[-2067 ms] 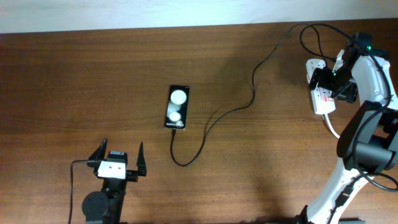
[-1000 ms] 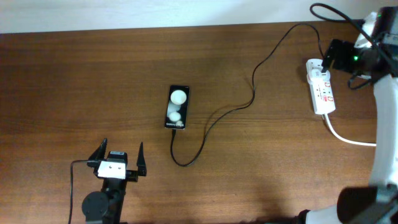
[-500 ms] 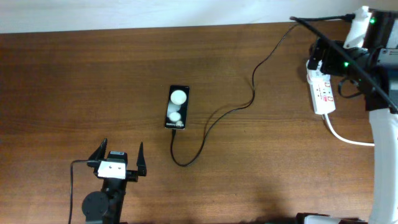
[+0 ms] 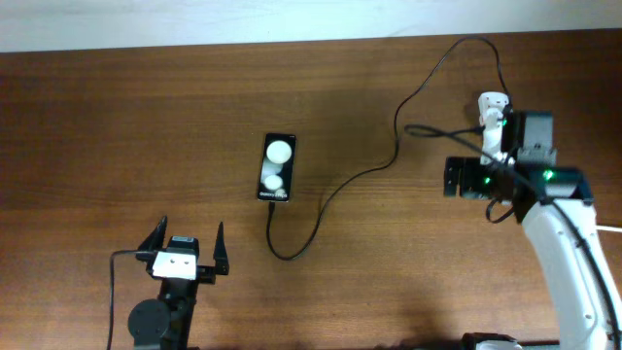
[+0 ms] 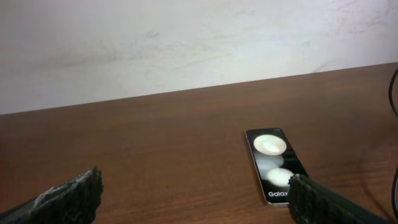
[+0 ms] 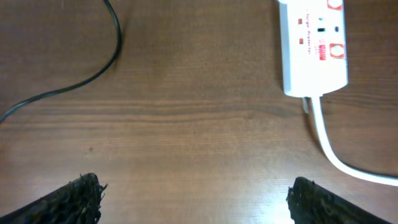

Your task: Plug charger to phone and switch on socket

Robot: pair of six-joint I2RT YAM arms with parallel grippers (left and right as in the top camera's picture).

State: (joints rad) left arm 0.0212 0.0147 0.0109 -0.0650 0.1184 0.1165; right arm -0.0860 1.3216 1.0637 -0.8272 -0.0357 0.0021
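Starting at the left of the surface (image 4: 87, 126), we find the left gripper (image 4: 187, 240) near the front edge, fingers spread wide and holding nothing. Its wrist view looks across bare wood at the phone (image 4: 276, 167), which lies flat, screen up, well apart from it.

Moving right, the charger (image 4: 396, 136) meets the phone's near short edge, loops toward the front, then snakes across to the white plug adapter (image 4: 491, 105) at the far end of the socket (image 6: 314, 46). We judge the connector seated in the phone, though the joint is too small to be sure. That leaves the switch as the step in hand.

The right gripper (image 6: 194, 185) hovers empty over bare wood, fingers spread. In its wrist view the socket sits up and to the right of the gap, with its thick white cord (image 6: 323, 140) trailing out. Whether a red switch is on, we cannot tell. Next we would need to shift over the strip, bring the fingers together and press one tip on the switch.
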